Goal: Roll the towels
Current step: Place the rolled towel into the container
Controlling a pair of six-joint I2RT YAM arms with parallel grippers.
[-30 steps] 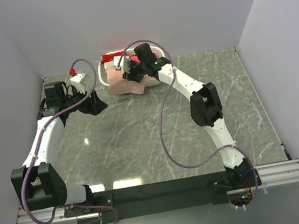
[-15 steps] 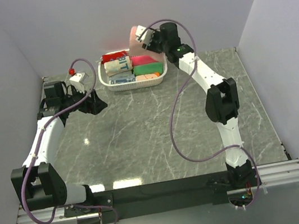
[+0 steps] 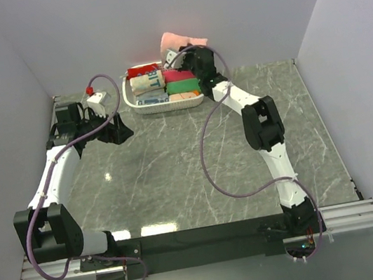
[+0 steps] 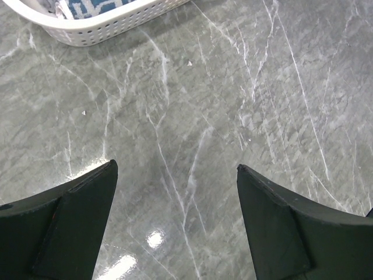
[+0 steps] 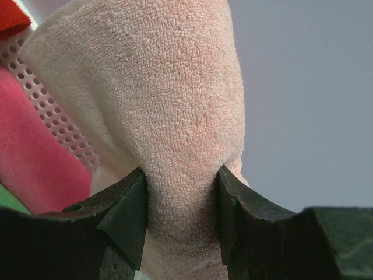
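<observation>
The salmon-pink towel (image 3: 183, 39) hangs bunched in my right gripper (image 3: 180, 54), held in the air above the far right end of the white basket (image 3: 167, 106). In the right wrist view both fingers pinch a thick fold of the towel (image 5: 157, 87), and the gripper (image 5: 182, 204) is shut on it. The towel's lower part is hidden behind the arm. My left gripper (image 3: 120, 130) is open and empty, well above the marble table left of the basket. Its wrist view shows the gripper (image 4: 175, 192) with only bare table between the fingers.
The basket holds a red bundle (image 3: 141, 70), a cream cloth with blue letters (image 3: 149, 82), a magenta bundle (image 3: 177, 74) and a green bundle (image 3: 183, 86). Its rim shows in the left wrist view (image 4: 105, 26). Walls close off the back and both sides.
My right gripper has lifted the towel from over the basket, up and back, then drawn in to just behind its right end. The left arm has not moved.
</observation>
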